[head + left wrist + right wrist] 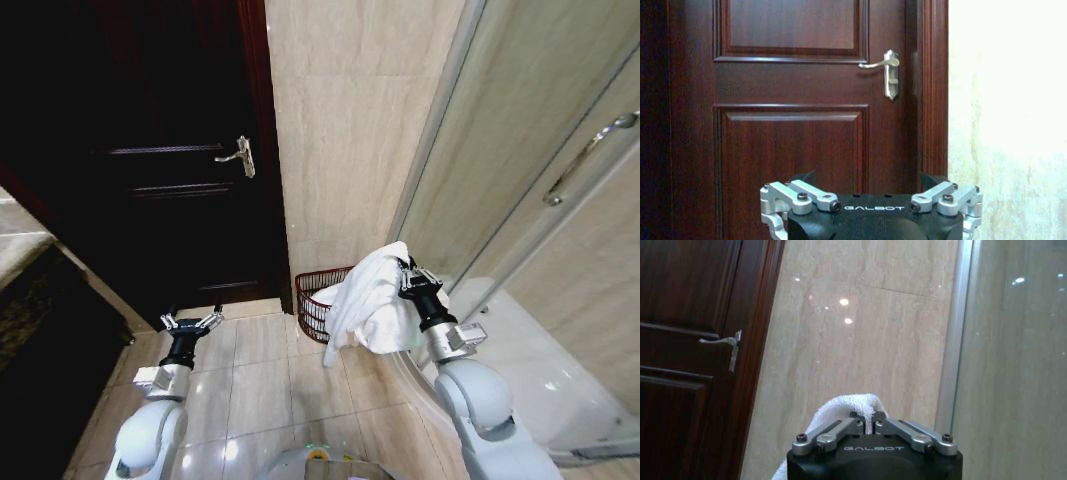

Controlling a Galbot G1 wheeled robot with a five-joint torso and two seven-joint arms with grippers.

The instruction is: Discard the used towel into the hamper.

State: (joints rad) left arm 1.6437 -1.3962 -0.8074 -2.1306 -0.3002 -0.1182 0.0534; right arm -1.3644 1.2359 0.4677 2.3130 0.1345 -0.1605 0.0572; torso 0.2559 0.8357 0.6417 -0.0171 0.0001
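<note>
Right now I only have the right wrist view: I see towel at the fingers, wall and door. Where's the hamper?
Observer: The hamper stands on the floor against the wall, right of the door, ahead of the robot.
Operator: Is the towel over it?
Observer: The towel, shut in the right gripper, hangs in front of the hamper's right side and hides that part of the rim; whether it is over the opening I can't tell.
Operator: And the left arm?
Observer: The left gripper is open, high over the floor tiles left of the hamper, facing the door.
</note>
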